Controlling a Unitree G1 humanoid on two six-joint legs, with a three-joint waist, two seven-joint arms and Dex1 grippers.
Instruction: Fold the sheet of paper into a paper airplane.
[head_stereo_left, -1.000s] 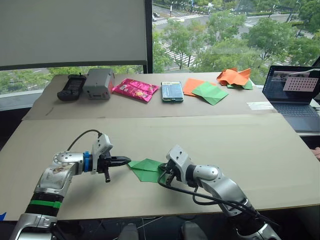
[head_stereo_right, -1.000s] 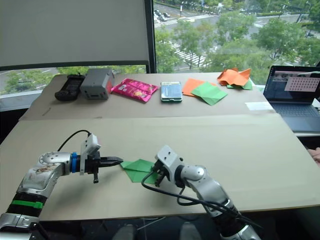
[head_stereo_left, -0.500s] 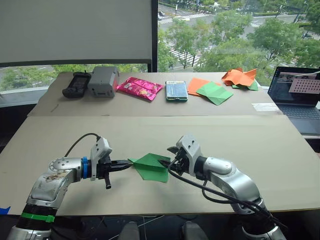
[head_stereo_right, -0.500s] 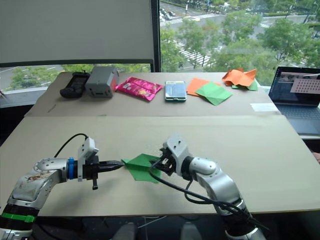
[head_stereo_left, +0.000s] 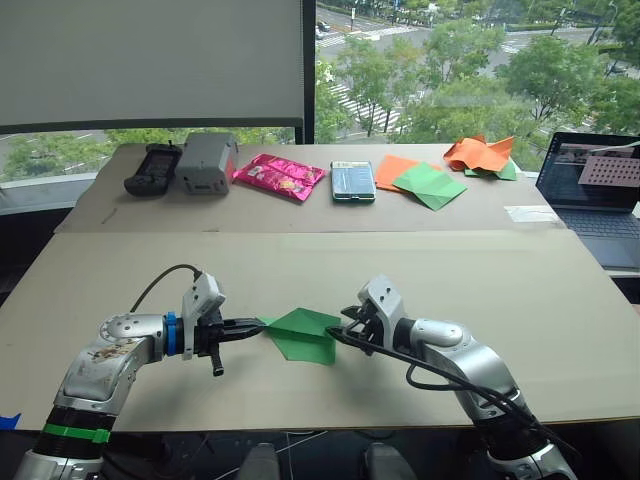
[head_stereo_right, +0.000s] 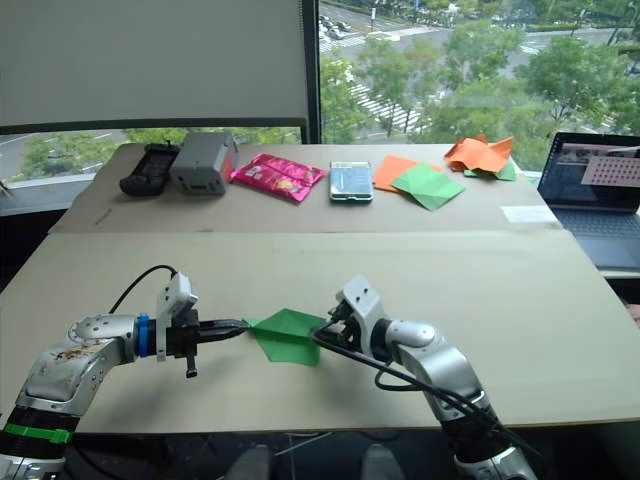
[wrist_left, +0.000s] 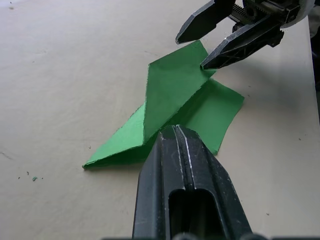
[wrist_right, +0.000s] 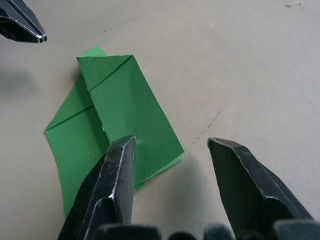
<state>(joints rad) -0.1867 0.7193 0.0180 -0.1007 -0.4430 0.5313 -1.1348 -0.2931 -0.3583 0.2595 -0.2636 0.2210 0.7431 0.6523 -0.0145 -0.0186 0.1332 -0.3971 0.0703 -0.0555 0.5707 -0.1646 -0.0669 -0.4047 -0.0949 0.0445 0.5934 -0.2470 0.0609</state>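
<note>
In the left eye view, the paper airplane (head_stereo_left: 300, 333) lies on the near part of the beige table (head_stereo_left: 480, 270), between the two arms. It is already a pointed wedge of green flaps, so I judge the folding is in a late step: shaping or pressing the wing flaps. The left gripper (head_stereo_left: 250, 327) has its fingers pressed together at the pointed end of the paper, and the right gripper (head_stereo_left: 348, 327) is at the wide end.

In the right eye view, other things stand well apart on the far side: a black remote (head_stereo_right: 144, 170), a grey box (head_stereo_right: 201, 163), a pink packet (head_stereo_right: 278, 176), a small flat box, an orange sheet (head_stereo_right: 390, 170) with a dull green sheet (head_stereo_right: 430, 185) on it, a crumpled orange heap (head_stereo_right: 480, 154) and a laptop (head_stereo_right: 595, 185). Nothing stands in the way.

In the left wrist view, the left fingers are clenched with nothing between them, the tip showing over the lower edge of the wedge. One flap stands up from the paper, and the right gripper touches its far corner.

In the right wrist view, the right fingers (wrist_right: 117, 175) are spread apart and hold nothing; one rests on the flap, the other is over bare table. The next move, I think, calls for pushing this raised flap flat while the point is kept still.
</note>
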